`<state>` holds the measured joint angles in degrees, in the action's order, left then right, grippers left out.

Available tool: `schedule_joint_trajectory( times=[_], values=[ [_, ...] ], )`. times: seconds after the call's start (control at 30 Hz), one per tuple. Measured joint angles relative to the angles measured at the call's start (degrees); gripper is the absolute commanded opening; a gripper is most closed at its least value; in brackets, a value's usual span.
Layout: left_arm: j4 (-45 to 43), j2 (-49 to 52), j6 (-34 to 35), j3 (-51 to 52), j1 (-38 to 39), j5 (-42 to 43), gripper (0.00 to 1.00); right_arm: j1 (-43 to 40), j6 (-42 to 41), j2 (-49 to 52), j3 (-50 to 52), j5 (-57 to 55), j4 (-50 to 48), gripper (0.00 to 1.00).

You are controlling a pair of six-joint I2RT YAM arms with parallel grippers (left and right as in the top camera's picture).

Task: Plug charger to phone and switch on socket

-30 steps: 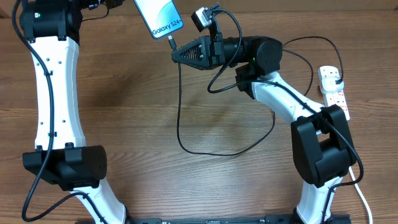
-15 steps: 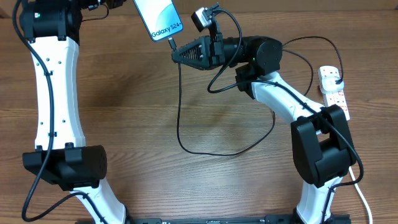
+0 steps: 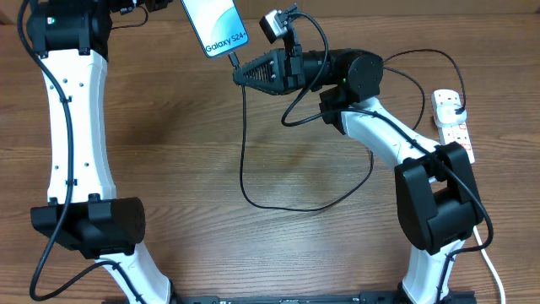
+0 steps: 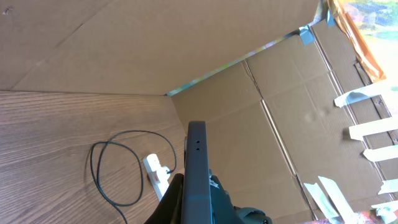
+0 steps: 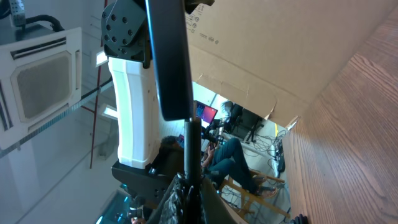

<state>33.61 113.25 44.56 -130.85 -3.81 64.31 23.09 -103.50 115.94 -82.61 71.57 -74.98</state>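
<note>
The phone (image 3: 216, 25), screen lit light blue, is held up off the table at the top of the overhead view. My left gripper (image 4: 198, 208) is shut on it, and the phone (image 4: 196, 165) shows edge-on in the left wrist view. My right gripper (image 3: 239, 74) is shut on the connector end of the black charger (image 3: 245, 160). The connector (image 5: 192, 146) meets the lower end of the phone (image 5: 168, 56); how deep it sits I cannot tell. The cable loops over the table to the white socket (image 3: 453, 125) at the right edge.
Cardboard walls (image 4: 292, 118) stand behind the table. The socket (image 4: 155, 175) and a loop of charger cable (image 4: 99, 171) lie on the wood below the left wrist. A white cord (image 3: 489, 253) runs down from the socket past the right arm's base (image 3: 434, 211).
</note>
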Motion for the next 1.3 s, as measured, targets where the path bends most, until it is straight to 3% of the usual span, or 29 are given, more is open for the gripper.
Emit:
schedule_joint_trajectory(
  times=[1.3],
  values=[
    [-0.02, 0.00, -1.44, 0.00, 0.00, -0.50, 0.04, 0.00, 0.00, 0.00, 0.00, 0.42, 0.00, 0.04]
  ],
)
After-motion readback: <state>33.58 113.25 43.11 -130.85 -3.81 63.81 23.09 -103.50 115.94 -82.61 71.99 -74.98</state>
